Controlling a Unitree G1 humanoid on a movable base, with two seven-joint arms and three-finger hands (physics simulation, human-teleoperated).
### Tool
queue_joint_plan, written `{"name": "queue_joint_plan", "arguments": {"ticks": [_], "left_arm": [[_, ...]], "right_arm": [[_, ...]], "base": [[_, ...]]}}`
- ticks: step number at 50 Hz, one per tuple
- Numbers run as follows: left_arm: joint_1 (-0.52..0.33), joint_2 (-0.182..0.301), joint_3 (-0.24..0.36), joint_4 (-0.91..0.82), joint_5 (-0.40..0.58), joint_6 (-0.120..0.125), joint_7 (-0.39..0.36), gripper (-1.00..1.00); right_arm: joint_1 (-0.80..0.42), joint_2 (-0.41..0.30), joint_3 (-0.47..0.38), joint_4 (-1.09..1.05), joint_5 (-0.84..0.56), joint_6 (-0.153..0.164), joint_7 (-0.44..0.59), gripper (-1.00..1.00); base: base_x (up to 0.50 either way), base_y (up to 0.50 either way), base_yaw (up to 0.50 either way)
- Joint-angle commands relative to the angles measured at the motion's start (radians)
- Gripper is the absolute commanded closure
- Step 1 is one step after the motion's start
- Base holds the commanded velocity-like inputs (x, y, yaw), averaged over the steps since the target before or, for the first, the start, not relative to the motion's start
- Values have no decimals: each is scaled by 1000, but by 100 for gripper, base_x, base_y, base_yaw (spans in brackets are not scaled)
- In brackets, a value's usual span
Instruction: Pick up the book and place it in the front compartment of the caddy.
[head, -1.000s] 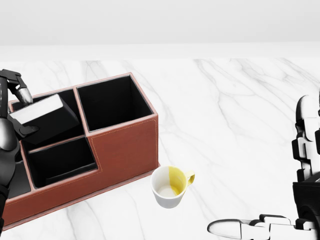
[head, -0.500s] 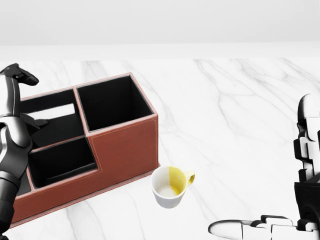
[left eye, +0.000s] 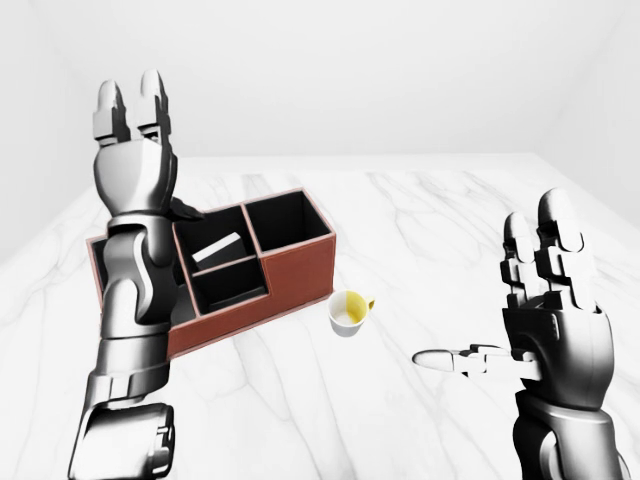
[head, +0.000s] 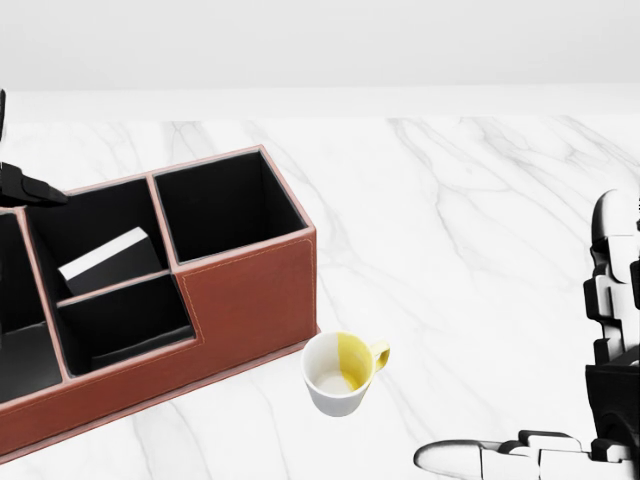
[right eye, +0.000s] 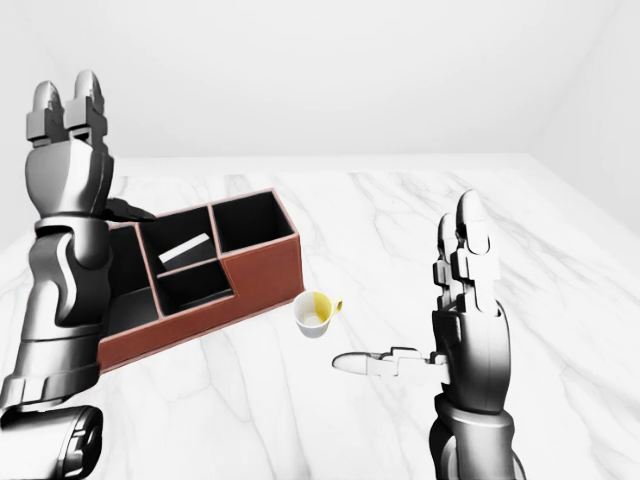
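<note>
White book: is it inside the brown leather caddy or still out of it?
Inside. The white book leans tilted in a middle compartment of the brown leather caddy.

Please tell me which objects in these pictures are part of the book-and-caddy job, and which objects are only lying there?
Part of the job:
- white rectangular book, leaning inside a caddy compartment
- reddish-brown leather caddy with black compartments
- left robot hand, raised, open, empty

Only lying there:
- white ceramic cup with a yellow stripe and handle, on the white marble tabletop beside the caddy
- right robot hand, open, idle
</note>
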Motion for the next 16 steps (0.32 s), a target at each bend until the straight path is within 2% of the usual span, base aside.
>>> {"name": "queue_joint_plan", "arguments": {"ticks": [1,3,6,7,9,12,15,16], "left_arm": [[99,0,111,-627,270,0,-500,-100],[100,-4,137,-779,296,0,-662,-100],[111,-14,157,-896,314,0,-786,-100],[119,-18,169,-985,313,0,-845,-100],[137,-16,190,-1106,342,0,-845,-100],[147,-5,220,-1189,374,0,-845,-100],[61,-8,307,-1213,373,0,-845,-100],[54,-14,316,-1213,377,0,-845,-100]], "right_arm": [[-23,0,13,87,-6,0,-8,-100],[-23,0,11,82,-3,0,-8,-100],[-21,1,9,74,0,0,-7,-99],[-23,1,9,76,0,0,-8,-100],[-21,2,13,81,-3,0,-9,-100],[-18,1,17,78,-3,0,-10,-99],[-15,1,16,67,-2,0,-10,-100],[-15,1,16,67,-2,0,-10,-100]], "base": [[0,0,0],[0,0,0],[0,0,0],[0,0,0],[0,0,0],[0,0,0],[0,0,0],[0,0,0]]}}
